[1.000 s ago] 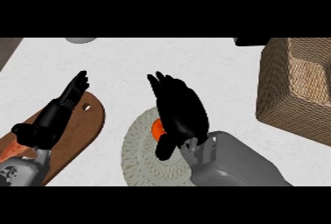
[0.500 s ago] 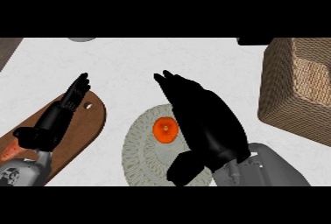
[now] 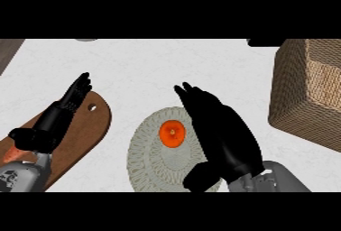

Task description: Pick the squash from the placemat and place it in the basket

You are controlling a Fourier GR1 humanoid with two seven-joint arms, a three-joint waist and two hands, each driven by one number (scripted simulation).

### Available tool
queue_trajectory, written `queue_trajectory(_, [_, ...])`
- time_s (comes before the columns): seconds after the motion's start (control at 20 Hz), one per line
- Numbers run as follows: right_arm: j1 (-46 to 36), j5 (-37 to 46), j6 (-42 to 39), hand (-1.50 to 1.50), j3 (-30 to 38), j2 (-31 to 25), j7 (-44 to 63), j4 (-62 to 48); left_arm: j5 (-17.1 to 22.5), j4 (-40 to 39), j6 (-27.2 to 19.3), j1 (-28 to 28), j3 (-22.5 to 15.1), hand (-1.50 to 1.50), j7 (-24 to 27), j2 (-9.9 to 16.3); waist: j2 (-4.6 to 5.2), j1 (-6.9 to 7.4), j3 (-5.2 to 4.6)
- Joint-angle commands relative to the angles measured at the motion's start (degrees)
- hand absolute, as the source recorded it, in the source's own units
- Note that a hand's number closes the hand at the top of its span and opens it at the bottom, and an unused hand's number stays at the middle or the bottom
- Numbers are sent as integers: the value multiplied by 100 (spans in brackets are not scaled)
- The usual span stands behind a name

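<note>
Orange squash on placemat, just left of right hand, fingers straight

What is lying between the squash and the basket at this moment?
In the head view, the open right hand lies between the squash and the basket, above the placemat.

Both hands are matte black — the left hand slim, with ribbed, segmented fingers; the right hand broad and smooth-backed. Each joins a grey forearm — the left one carries dark markings near its wrist.
</note>
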State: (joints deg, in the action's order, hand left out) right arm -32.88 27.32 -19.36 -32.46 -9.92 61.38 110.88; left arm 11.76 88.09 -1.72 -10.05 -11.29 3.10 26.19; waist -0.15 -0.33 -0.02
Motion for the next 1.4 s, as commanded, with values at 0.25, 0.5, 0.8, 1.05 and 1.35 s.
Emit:
queue_trajectory(0.25, [921, 1467, 1068, -150, -393, 486, -915, -1142, -175, 107, 151, 2, 205, 0, -163, -201, 16, 54, 3])
queue_trajectory(0.5, [1065, 1784, 1085, -150, -67, 482, -1531, -1473, -254, -6, 518, -16, 506, 0, -160, -240, 15, 42, 2])
queue_trajectory(0.8, [991, 2077, 1422, -150, -31, 975, -1947, -2171, -402, 831, 559, 342, 564, 0, -688, -377, 9, 79, 3])
queue_trajectory(1.05, [885, 1822, 1370, -150, -156, 985, -1833, -1883, -645, 929, 606, 313, 601, 0, -689, -538, 6, 89, 3])
queue_trajectory(1.35, [1168, 2076, 1539, -150, -443, 990, -1767, -1944, -947, -203, 799, -102, 842, 0, -4, -949, 16, 36, 1])
